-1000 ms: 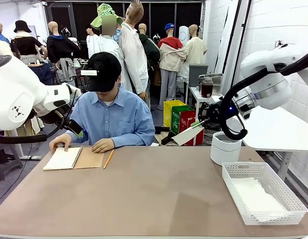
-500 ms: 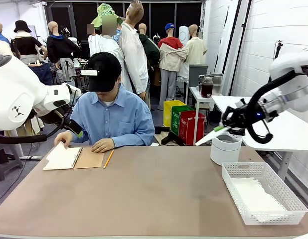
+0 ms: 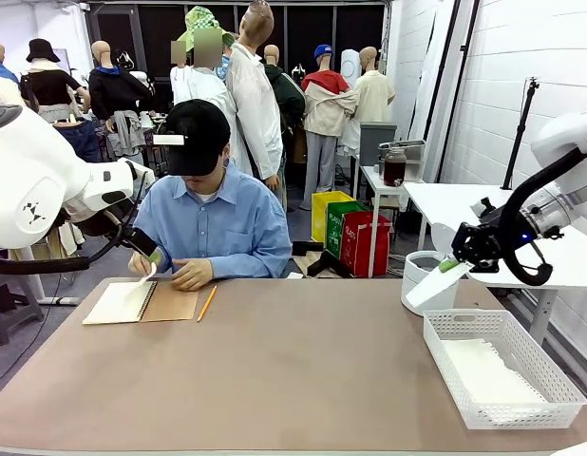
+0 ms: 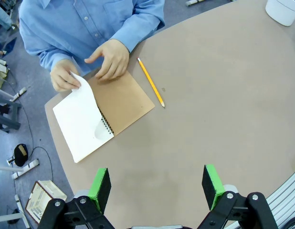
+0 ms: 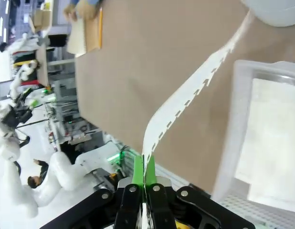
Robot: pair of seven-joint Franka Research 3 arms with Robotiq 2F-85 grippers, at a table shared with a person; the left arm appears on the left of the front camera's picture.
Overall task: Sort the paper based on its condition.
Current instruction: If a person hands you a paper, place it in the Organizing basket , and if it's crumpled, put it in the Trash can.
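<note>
My right gripper (image 3: 457, 265) is shut on a white sheet of paper (image 3: 426, 287), which hangs slanting down in front of the round white container (image 3: 414, 268), just above the far left corner of the white lattice basket (image 3: 545, 361). In the right wrist view the sheet's perforated edge (image 5: 185, 119) runs up from the closed gripper (image 5: 144, 168). More white paper (image 3: 483, 372) lies flat in the basket (image 5: 236, 124). My left gripper (image 4: 156, 186) is open high above the table, holding nothing.
At the far left, a person lifts a page (image 4: 84, 102) of a spiral notebook (image 3: 142, 302) with a brown cover (image 4: 121, 102). A yellow pencil (image 4: 151, 82) lies beside it. The brown tabletop (image 3: 293, 370) is bare across the middle.
My right gripper has carried the sheet rightward and down, from above the table's far edge to beside the basket. The person has started lifting a notebook page.
</note>
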